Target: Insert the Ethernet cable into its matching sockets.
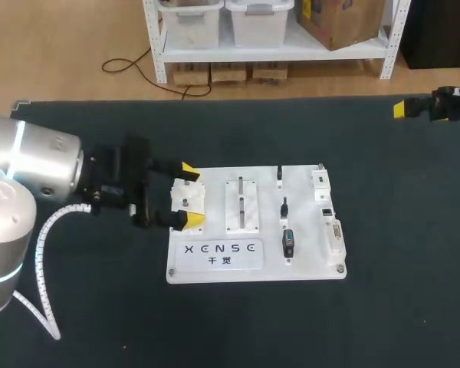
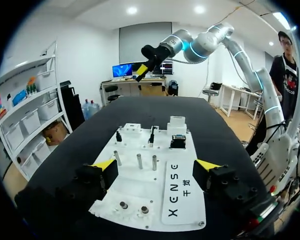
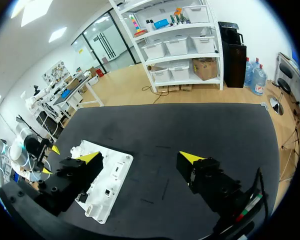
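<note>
While agape, left tool point(image 1: 188, 195) (empty), over board point(image 1: 307, 264)

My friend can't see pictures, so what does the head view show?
The left gripper sits at the left end of a white board on a dark table, its yellow-tipped fingers open on either side of a small white block. The right gripper is far off at the table's back right edge.

right hand point(image 1: 405, 107): arm cut by edge | board point(image 1: 192, 270) sockets point(image 1: 326, 211): too small to tell
</note>
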`<state>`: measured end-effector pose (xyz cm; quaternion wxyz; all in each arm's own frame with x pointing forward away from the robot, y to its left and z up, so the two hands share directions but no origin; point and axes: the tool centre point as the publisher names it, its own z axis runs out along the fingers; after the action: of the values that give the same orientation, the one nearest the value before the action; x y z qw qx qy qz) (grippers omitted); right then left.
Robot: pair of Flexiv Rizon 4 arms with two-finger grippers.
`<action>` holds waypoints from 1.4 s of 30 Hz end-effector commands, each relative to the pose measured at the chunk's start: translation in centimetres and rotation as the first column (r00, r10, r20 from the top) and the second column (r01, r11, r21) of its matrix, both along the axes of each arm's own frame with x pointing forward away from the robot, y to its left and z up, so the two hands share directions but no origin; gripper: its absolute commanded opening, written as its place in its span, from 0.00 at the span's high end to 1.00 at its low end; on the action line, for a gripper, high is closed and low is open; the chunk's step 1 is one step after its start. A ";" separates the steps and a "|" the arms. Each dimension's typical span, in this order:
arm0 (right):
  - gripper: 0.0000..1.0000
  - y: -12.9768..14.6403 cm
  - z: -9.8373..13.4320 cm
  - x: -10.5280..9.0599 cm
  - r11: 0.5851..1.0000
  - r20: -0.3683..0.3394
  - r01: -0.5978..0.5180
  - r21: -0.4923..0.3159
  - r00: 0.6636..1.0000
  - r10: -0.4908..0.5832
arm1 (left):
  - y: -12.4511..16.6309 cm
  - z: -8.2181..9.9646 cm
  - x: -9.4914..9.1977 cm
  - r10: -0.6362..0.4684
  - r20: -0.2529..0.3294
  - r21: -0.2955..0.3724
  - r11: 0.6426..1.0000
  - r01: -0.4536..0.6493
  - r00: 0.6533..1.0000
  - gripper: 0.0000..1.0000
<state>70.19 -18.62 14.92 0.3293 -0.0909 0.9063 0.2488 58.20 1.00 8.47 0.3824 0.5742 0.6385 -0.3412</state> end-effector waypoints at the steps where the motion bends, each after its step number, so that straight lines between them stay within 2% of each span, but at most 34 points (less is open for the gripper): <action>1: 0.00 0.0 0.0 -0.1 1.000 0.000 0.001 -0.001 1.000 -0.001 | 0.0 -0.2 0.9 -0.016 -0.010 0.010 1.000 0.016 1.000 0.00; 12: 0.00 0.0 0.0 -0.1 1.000 0.000 0.001 -0.001 1.000 -0.001 | 0.0 -0.2 0.9 -0.016 -0.010 0.010 1.000 0.016 1.000 0.00; 14: 0.00 1.8 0.2 0.0 0.998 -0.010 -0.016 -0.056 1.000 0.016 | 0.0 -0.2 0.9 -0.016 -0.010 0.010 1.000 0.016 1.000 0.00; 16: 0.00 3.7 0.3 -0.2 0.998 -0.032 -0.028 -0.050 0.999 0.026 | 0.0 -0.2 0.9 -0.016 -0.010 0.010 1.000 0.016 1.000 0.00; 17: 0.00 5.1 0.4 -0.4 0.996 -0.045 -0.045 -0.079 0.998 0.041 | 0.0 -0.2 0.9 -0.016 -0.010 0.010 1.000 0.016 1.000 0.00; 19: 0.00 7.0 0.6 -0.6 0.997 -0.076 -0.056 -0.059 0.996 0.052 | 0.0 -0.2 0.9 -0.016 -0.010 0.010 1.000 0.016 1.000 0.00; 21: 0.00 8.6 0.6 -0.9 0.994 -0.078 -0.068 -0.090 0.995 0.061 | 0.0 -0.2 0.9 -0.016 -0.010 0.010 1.000 0.016 1.000 0.00; 28: 0.00 13.0 0.0 -2.2 0.988 -0.163 -0.055 -0.147 0.986 0.030 | 0.0 -0.2 0.9 -0.016 -0.010 0.010 1.000 0.016 1.000 0.00; 37: 0.00 17.6 -2.8 -4.1 0.957 -0.335 -0.091 -0.274 0.942 -0.006 | 0.0 -0.2 0.9 -0.016 -0.010 0.010 1.000 0.016 1.000 0.00; 42: 0.00 19.0 -5.0 -5.2 0.935 -0.379 -0.108 -0.338 0.925 -0.030 | 0.0 -0.2 0.9 -0.016 -0.010 0.010 1.000 0.016 1.000 0.00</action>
<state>64.49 -0.95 10.75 0.1211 -0.1247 0.9711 0.1635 59.12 0.87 8.40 0.3706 0.5803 0.6387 -0.3435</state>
